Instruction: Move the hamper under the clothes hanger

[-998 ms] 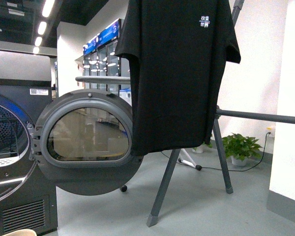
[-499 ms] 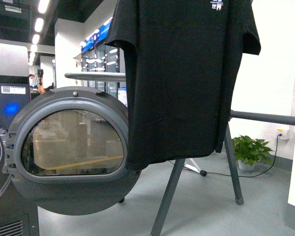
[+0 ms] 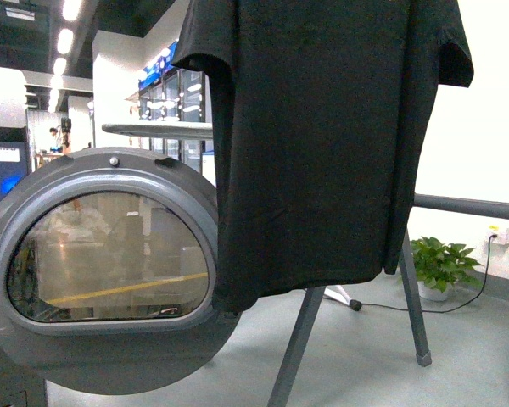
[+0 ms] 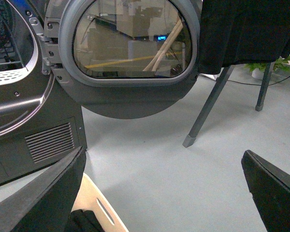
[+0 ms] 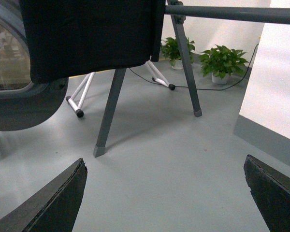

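The beige hamper [image 4: 100, 209] shows only in the left wrist view: one corner with a slot handle, dark cloth inside it, on the floor by the dryer's base. My left gripper [image 4: 163, 153] is open and empty above the floor, with the hamper beside its one finger [image 4: 48, 193]. The clothes hanger is a dark grey tube rack with a long rail [image 3: 468, 207] and slanted legs [image 3: 295, 352]. A black T-shirt [image 3: 322, 153] hangs on it. My right gripper [image 5: 165, 162] is open and empty over bare floor, short of the rack's leg [image 5: 108, 111] and under its rail [image 5: 232, 13].
The dryer's round door [image 3: 102, 271] stands open beside the T-shirt; it also shows in the left wrist view [image 4: 130, 43]. Potted plants [image 5: 222, 60] and a cable lie by the far wall. A white pillar [image 5: 275, 82] stands to the right. A small white-legged stand [image 5: 79, 99] is behind the rack.
The front view has moved closer: the door and T-shirt look larger, the dryer body has slid out to the left, and the hamper rim at the bottom edge is gone from view.
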Robot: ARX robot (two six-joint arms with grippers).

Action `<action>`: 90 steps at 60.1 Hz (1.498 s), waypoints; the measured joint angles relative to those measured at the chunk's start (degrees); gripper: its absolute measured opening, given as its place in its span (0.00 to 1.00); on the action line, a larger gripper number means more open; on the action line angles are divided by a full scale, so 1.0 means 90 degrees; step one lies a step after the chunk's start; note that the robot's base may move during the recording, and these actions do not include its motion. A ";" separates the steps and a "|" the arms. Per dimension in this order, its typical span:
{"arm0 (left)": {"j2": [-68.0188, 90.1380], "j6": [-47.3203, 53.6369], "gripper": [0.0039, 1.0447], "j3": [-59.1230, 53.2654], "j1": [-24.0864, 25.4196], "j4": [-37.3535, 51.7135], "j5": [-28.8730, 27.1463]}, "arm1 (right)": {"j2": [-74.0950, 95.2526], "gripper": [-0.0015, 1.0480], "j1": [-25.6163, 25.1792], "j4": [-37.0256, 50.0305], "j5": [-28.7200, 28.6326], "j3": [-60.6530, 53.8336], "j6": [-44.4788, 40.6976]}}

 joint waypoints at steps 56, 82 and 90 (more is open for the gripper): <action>-0.0002 0.0000 0.94 -0.0002 0.0007 0.0000 -0.0039 | 0.0017 0.92 0.0012 0.0002 -0.0027 0.0000 -0.0002; 0.0097 -0.0151 0.94 0.0049 -0.0083 -0.0175 -0.0296 | 0.0000 0.92 0.0005 0.0002 0.0002 0.0000 0.0000; 0.2618 -0.0979 0.94 0.1025 -0.0085 -0.0282 -0.1571 | 0.1889 0.92 -0.0294 0.1035 -0.0158 0.0423 0.0991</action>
